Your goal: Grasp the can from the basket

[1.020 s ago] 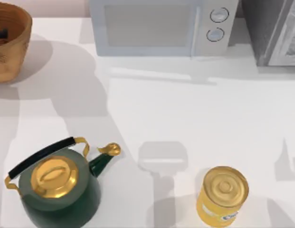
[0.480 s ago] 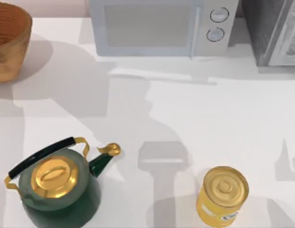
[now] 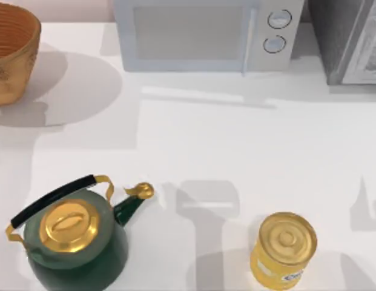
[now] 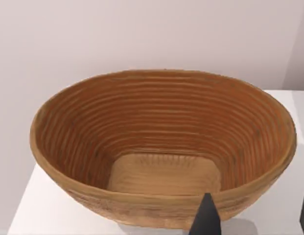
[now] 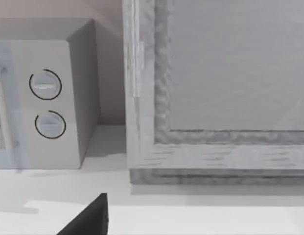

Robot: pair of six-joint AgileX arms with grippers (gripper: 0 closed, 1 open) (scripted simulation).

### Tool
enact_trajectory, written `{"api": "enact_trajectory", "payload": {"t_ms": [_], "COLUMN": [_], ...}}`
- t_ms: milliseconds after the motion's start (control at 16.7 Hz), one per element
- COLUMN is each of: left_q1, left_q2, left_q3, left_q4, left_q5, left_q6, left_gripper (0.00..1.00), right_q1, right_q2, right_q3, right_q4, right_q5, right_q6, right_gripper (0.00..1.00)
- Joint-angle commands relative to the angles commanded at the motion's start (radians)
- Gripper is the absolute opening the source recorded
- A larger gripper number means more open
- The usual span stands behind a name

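The left gripper (image 4: 254, 221) hovers just short of the basket (image 4: 156, 112). Its two dark, wedge-shaped fingertips (image 4: 205, 221) stand spread well apart with nothing between them. The basket's near rim lies directly ahead of the jaws, close to the tips, and its mouth is tipped towards them. The basket is a deep woven bowl with a tan-gold, rough outside. Inside, orange-brown coils run round the wall in even ribs down to a paler, flat floor with rounded corners. In the top view the basket (image 3: 18, 60) sits at the table's (image 3: 248, 139) far left corner. I cannot tell where the small can lies.

The right gripper (image 5: 90, 220) shows as a matte black edge, and I cannot tell whether its jaws are parted or closed. Ahead of it stands a white microwave (image 5: 49, 98), a smooth box with two round dials (image 5: 45, 84) set one above the other. Just beside it is a grey cabinet (image 5: 215, 98) with a rough, brushed frame around a flat panel.

From above, the microwave (image 3: 200, 36) and the cabinet (image 3: 351, 42) line the far edge of the smooth white table. At the near left sits a round, glossy dark-green kettle (image 3: 72, 242). It has a shiny gold lid (image 3: 69, 225), a curved black handle (image 3: 51, 200) and a gold-tipped spout. At the near right stands a large yellow can (image 3: 284, 248), a cylinder with a ridged, shiny gold top.
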Motion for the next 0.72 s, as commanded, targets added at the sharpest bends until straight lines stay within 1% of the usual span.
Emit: {"api": "enact_trajectory", "payload": {"t_ms": [180, 360, 540, 720], "left_q1": [-0.039, -0.075, -0.103, -0.121], "left_q2": [-0.351, -0.648, -0.867, -0.997], "left_q3": [-0.315, -0.584, -0.791, -0.920], "left_q4": [0.120, 0.213, 0.276, 0.315], "left_q5": [-0.009, -0.012, -0.012, -0.013], "left_q6": [-0.022, -0.043, -0.062, -0.078], "left_gripper": [0.00, 0.00, 0.00, 0.00], "right_q1": [0.000, 0.000, 0.000, 0.000], "right_q2": [0.000, 0.000, 0.000, 0.000], "right_q3": [0.000, 0.000, 0.000, 0.000], "right_q4": [0.000, 0.000, 0.000, 0.000], "right_q5": [0.000, 0.000, 0.000, 0.000], "right_q6": [0.000, 0.000, 0.000, 0.000], "right_gripper": [1.00, 1.00, 1.00, 1.00]}}
